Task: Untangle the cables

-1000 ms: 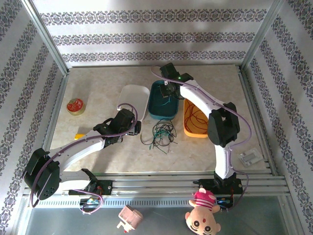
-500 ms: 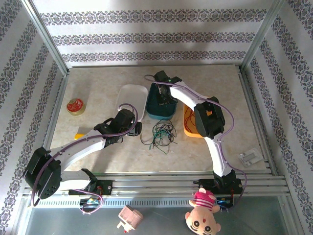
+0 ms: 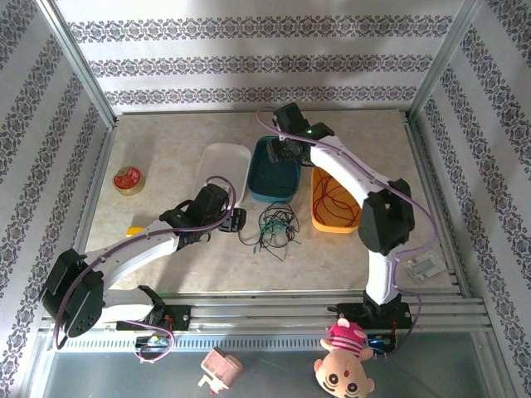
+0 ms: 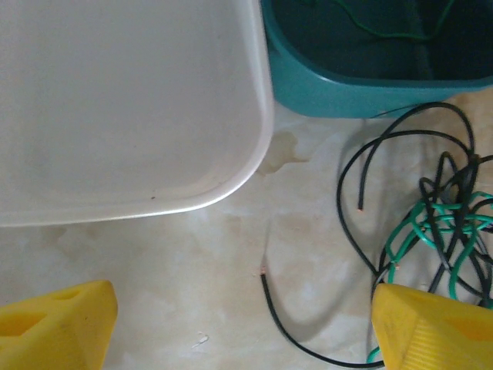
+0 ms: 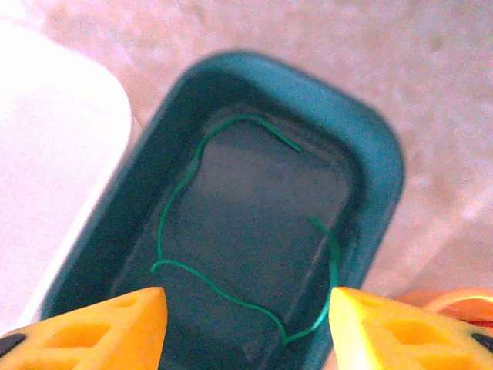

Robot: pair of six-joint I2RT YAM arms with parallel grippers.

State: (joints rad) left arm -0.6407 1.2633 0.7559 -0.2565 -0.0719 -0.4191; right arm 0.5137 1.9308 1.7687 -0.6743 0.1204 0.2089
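Some cables (image 4: 443,214) off-frame, rt side

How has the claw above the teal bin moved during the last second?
Yes. The right gripper swung left over the teal bin, then returned toward its far right corner, roughly where it started.

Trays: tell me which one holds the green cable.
The teal tray, the middle of the three. A green cable lies loose on its floor, while the orange tray beside it holds red cables.
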